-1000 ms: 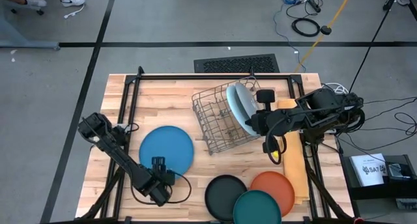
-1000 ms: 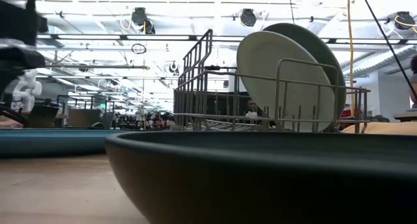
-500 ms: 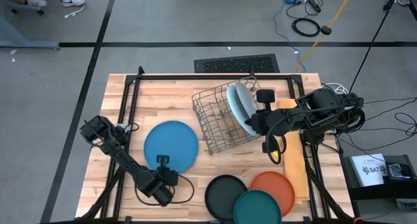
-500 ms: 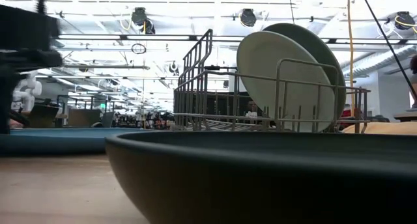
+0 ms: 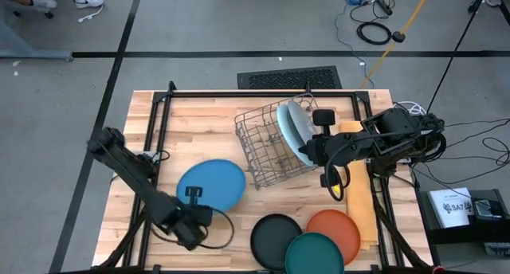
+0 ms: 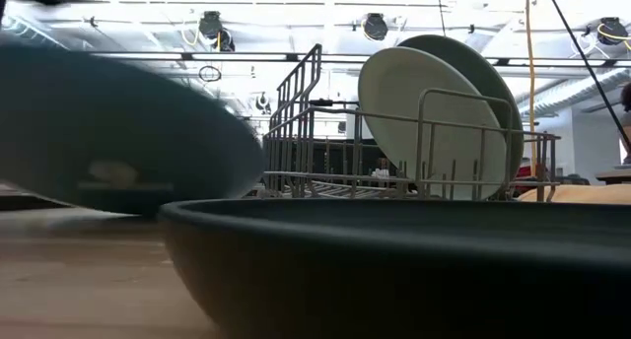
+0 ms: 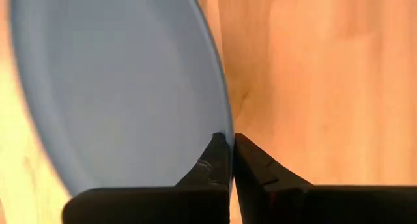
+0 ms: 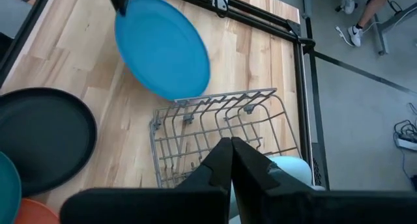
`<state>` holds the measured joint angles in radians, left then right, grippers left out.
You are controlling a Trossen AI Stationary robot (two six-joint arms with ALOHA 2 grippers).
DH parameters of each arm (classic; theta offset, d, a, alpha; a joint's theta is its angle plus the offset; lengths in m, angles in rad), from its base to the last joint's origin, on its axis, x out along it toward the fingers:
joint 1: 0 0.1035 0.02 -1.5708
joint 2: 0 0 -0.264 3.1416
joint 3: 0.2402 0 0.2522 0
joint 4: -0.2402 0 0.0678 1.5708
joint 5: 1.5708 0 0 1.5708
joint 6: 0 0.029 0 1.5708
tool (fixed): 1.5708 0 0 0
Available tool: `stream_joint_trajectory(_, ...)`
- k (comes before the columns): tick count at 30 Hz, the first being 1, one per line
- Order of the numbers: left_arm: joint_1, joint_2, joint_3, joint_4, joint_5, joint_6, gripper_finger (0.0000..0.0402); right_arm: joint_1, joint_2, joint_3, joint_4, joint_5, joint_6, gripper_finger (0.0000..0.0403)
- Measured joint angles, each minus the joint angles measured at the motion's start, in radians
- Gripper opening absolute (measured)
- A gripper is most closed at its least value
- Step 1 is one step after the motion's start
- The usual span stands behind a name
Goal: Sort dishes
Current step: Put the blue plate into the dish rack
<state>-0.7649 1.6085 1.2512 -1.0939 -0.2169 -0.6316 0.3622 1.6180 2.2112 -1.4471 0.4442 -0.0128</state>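
From above, the wooden bench (image 5: 199,123) holds a wire rack (image 5: 267,146) near its middle. Two plates stand on edge in the rack, a pale blue plate (image 5: 292,131) and a grey plate (image 5: 306,150) just beside it. The left claw (image 5: 194,196) sits at the near edge of the medium blue plate (image 5: 211,185) and is shut tight on its rim. Near the front edge lie three smaller plates close together: a black plate (image 5: 275,238), a dark teal plate (image 5: 315,254) and an orange plate (image 5: 335,225). The teal one overlaps the other two. The right arm rests beside the rack, on its right.

From bench height, the black plate (image 6: 394,260) fills the front. The medium blue plate (image 6: 118,142) is tilted, with one side up off the bench. Behind, the rack (image 6: 325,152) holds the two plates upright.

In the left wrist view, the left claw (image 7: 231,152) pinches the thin rim of the blue plate (image 7: 124,87) over the wood.

In the right wrist view, the right claw (image 8: 231,149) is closed with nothing in it, above the rack (image 8: 215,129). The blue plate (image 8: 163,45) and black plate (image 8: 42,136) show beyond.
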Motion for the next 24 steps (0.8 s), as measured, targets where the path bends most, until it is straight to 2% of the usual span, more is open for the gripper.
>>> stream_joint_trajectory(8, -0.001, -0.324, 0.082, -0.012, -0.071, -0.100, 0.0001, 0.000, 0.000, 0.000, 0.000, 0.000, -0.014, 0.0000)
stream_joint_trajectory(10, -0.001, -0.404, 0.104, 0.007, -0.120, -0.121, 0.0000, 0.000, 0.000, 0.000, 0.000, -0.001, -0.017, 0.0000)
stream_joint_trajectory(12, -0.001, -0.478, 0.110, 0.076, -0.213, -0.132, 0.0000, 0.000, 0.000, 0.000, 0.000, -0.001, -0.018, 0.0000)
stream_joint_trajectory(15, -0.001, -0.572, 0.111, 0.241, -0.404, -0.102, 0.0000, 0.000, 0.000, 0.000, 0.000, 0.000, -0.027, 0.0000)
stream_joint_trajectory(20, -0.001, -0.618, 0.073, 0.552, -0.754, 0.045, 0.0000, 0.000, 0.000, 0.000, 0.000, 0.045, -0.034, 0.0000)
stream_joint_trajectory(22, 0.004, -0.606, 0.018, 0.679, -0.837, 0.090, 0.0000, 0.000, -0.002, 0.000, 0.001, 0.069, -0.034, 0.0000)
stream_joint_trajectory(24, 0.027, -0.580, -0.055, 0.859, -0.874, 0.128, 0.0000, 0.000, -0.005, 0.000, 0.007, 0.081, -0.034, 0.0000)
